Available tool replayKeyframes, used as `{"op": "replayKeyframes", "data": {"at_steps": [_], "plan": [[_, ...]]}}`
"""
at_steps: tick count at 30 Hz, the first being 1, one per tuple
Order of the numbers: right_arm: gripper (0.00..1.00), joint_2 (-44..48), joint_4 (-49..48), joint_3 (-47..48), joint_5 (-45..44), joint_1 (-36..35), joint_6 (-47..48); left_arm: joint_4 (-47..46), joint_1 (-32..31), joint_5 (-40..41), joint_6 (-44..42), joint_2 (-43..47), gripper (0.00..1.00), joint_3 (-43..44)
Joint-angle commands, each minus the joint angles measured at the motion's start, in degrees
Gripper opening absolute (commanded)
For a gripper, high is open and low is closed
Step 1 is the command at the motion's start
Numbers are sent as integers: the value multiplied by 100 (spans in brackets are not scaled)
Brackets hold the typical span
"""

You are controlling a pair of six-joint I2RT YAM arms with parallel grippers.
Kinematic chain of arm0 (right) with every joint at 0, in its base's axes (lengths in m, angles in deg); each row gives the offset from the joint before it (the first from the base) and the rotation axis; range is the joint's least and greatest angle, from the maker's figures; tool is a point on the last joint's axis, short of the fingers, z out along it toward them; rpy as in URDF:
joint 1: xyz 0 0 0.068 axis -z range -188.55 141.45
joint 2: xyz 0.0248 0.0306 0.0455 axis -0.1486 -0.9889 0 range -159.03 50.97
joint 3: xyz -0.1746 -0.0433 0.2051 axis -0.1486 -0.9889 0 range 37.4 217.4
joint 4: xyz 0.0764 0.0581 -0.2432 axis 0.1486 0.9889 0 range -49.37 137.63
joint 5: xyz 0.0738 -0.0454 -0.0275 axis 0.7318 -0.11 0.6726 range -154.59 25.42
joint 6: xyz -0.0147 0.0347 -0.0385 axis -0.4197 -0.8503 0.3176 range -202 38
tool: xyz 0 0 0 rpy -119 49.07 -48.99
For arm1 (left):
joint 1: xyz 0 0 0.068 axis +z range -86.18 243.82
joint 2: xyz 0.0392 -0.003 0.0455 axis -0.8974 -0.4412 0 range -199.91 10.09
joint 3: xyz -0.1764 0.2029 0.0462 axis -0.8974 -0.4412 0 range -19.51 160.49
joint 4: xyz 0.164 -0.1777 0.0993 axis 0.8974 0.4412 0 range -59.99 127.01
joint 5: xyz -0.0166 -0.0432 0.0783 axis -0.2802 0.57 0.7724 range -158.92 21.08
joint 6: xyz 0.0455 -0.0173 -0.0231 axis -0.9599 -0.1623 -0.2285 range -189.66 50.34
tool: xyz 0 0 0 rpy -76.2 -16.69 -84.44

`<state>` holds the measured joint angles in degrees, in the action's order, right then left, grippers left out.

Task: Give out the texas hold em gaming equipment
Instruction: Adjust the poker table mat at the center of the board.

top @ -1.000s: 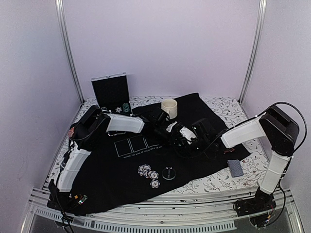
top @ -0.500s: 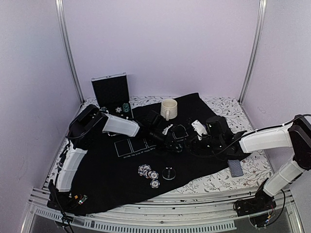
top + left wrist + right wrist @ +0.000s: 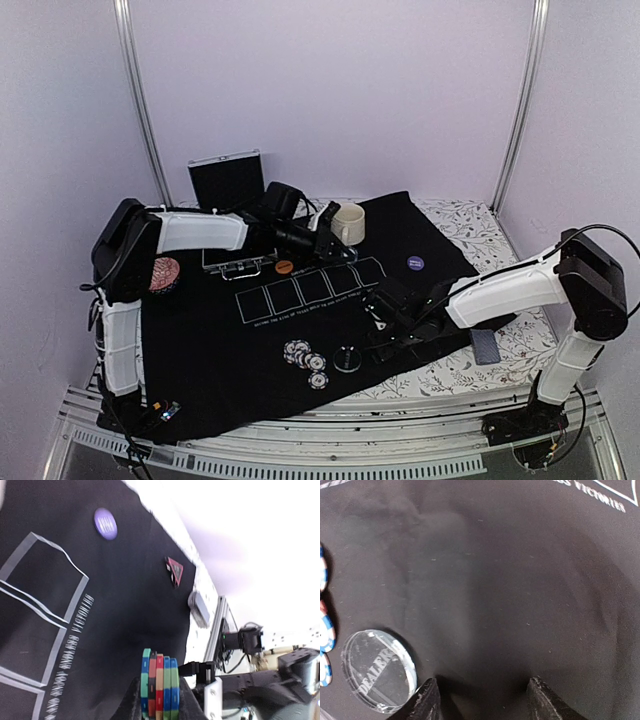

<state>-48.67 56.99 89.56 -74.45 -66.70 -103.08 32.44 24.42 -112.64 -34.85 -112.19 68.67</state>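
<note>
Beside the black felt mat (image 3: 200,340) the grey-blue card deck (image 3: 485,346) sat undealt; much remained, I judged. My left claw (image 3: 160,700) gripped a stack of striped poker chips (image 3: 160,680) near the cream mug (image 3: 347,220); my right claw (image 3: 482,690) hung released, empty. One chip cluster (image 3: 306,358) and a purple disc (image 3: 415,262) were out.

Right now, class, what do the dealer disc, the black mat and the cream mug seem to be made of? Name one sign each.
Dealer disc: clear glossy plastic, likely acrylic; the mat shows through it. Black mat: matte cloth, perhaps felt; soft folds, lint specks. Cream mug: probably ceramic, too small to be sure.
</note>
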Motion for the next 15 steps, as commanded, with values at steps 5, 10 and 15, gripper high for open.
{"op": "replayKeyframes", "data": {"at_steps": [5, 10, 15], "plan": [[53, -24, 1485, -313, 137, -246, -1440, 125, 362, 350, -377, 685, 0, -597], [53, 141, 1515, -572, 354, -480, -1729, 175, 359, 324, -405, 682, 0, -537], [54, 571, 1827, -548, 361, -487, -1728, 278, 308, 346, -497, 694, 0, -504]]}}
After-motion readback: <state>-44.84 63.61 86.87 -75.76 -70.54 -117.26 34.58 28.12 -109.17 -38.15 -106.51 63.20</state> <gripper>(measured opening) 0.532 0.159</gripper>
